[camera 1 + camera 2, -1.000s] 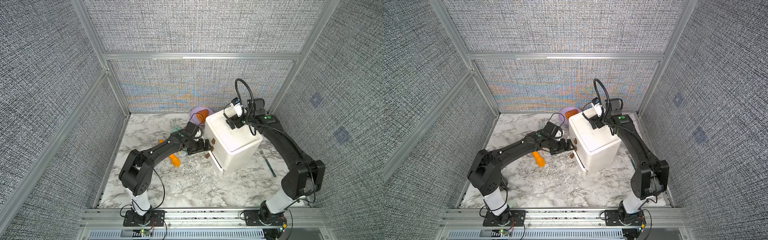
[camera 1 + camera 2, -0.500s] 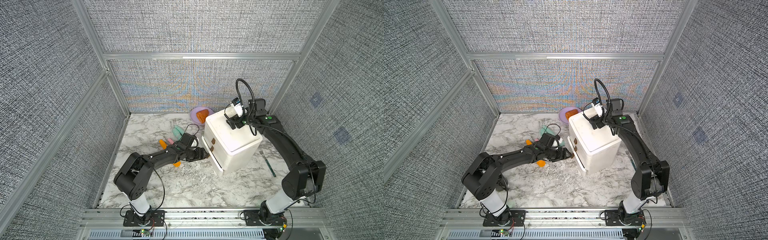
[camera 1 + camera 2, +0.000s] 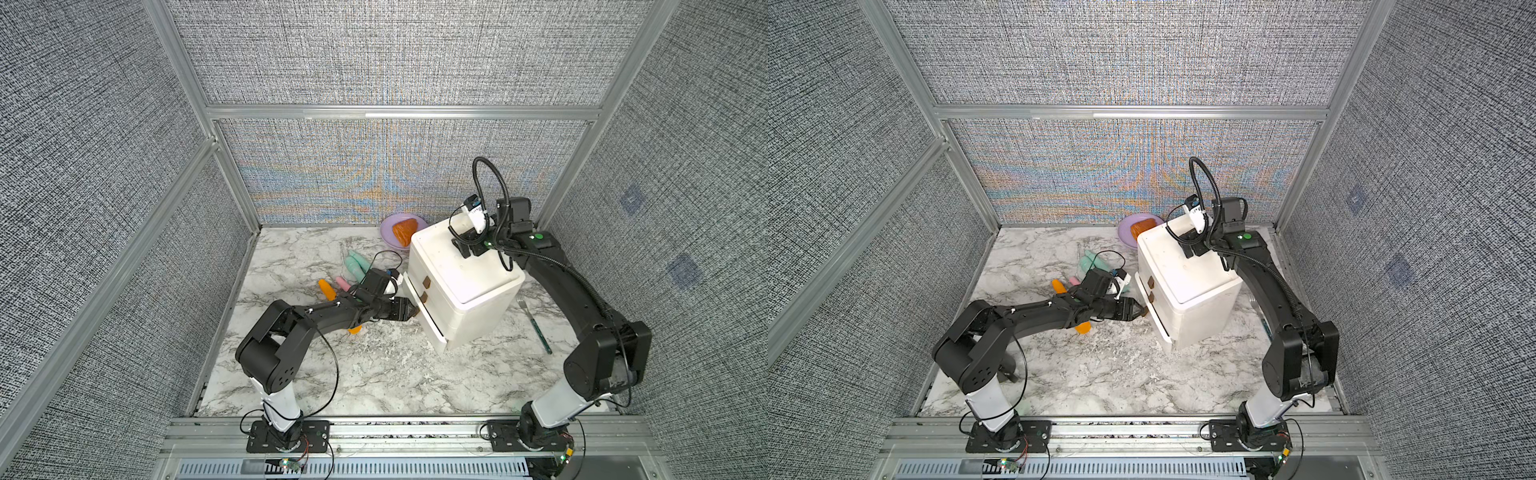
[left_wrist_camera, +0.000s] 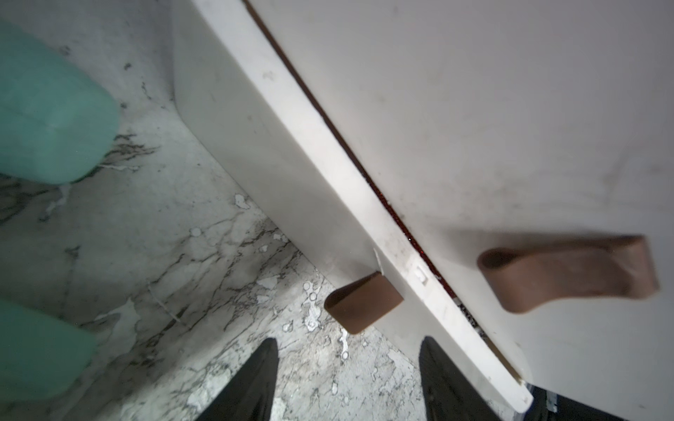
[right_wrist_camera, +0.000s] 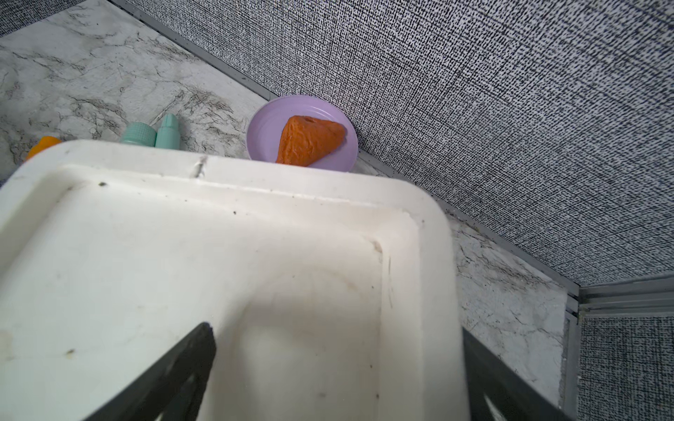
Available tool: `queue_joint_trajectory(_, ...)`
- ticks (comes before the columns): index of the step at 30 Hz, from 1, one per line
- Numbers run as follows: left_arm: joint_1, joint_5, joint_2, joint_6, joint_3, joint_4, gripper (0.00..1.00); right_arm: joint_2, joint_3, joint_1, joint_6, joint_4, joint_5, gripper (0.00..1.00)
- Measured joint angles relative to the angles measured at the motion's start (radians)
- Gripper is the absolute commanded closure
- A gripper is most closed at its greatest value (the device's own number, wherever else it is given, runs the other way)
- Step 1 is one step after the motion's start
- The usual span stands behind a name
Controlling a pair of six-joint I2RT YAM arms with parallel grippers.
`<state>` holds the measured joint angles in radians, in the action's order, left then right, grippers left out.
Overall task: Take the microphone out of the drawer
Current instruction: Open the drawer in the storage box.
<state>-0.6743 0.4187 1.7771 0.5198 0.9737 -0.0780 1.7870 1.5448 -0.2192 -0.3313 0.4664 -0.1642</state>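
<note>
Two arms show in both top views, working at a white drawer unit (image 3: 465, 291) that stands on the marble bench (image 3: 374, 374). Any lettering on the arms is too small to read.

The left arm lies low, stretched across the bench. Its left hand (image 3: 409, 309) is level and points at the unit's front, tips just at the lower brown pull (image 3: 423, 297). The upper pull (image 3: 426, 282) sits just above. The right arm arches over the unit, with the right hand (image 3: 468, 248) tipped down over the unit's top near its back edge. Behind the unit is a purple plate (image 3: 390, 230) carrying an orange wedge (image 3: 405, 230). Two teal bottles (image 3: 356, 264) lie near the left wrist. A green-handled fork (image 3: 536, 324) lies on the bench at the unit's right side.

Left wrist view: the fingers (image 4: 255, 379) stand moderately apart with nothing between them. The lower pull lies just ahead of the tips, untouched. Its drawer front (image 4: 291, 164) stands slightly proud with a dark slit behind it, a detail the top views also show.

Right wrist view: the fingers (image 5: 182, 364) are spread wide over the unit's bare top and grip nothing. Contact with the top cannot be told. The wedge shows in finer detail here than in the top views.

Microphone: seen in no view, so its place cannot be told.
</note>
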Motion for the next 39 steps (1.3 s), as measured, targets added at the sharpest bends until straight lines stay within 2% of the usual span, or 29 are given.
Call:
queue_joint_trajectory(5,-0.003,0.0,0.013,-0.055,0.008,-0.016,0.38,-0.003,-0.01,-0.004,0.003,-0.017,0.007,0.02)
queue_joint_trajectory(9,-0.005,0.0,0.033,-0.106,0.034,-0.007,0.43,-0.005,-0.013,-0.004,0.004,-0.022,0.008,0.02)
queue_joint_trajectory(22,-0.017,-0.036,0.058,-0.286,0.065,0.108,0.4,0.004,0.005,-0.005,0.011,-0.006,0.007,0.02)
queue_joint_trajectory(27,-0.027,-0.044,0.056,-0.33,0.035,0.072,0.39,0.006,0.008,-0.005,0.013,-0.003,0.007,0.02)
queue_joint_trajectory(39,-0.045,-0.129,0.033,-0.369,-0.046,-0.146,0.42,0.01,0.015,-0.006,0.013,0.004,0.011,0.02)
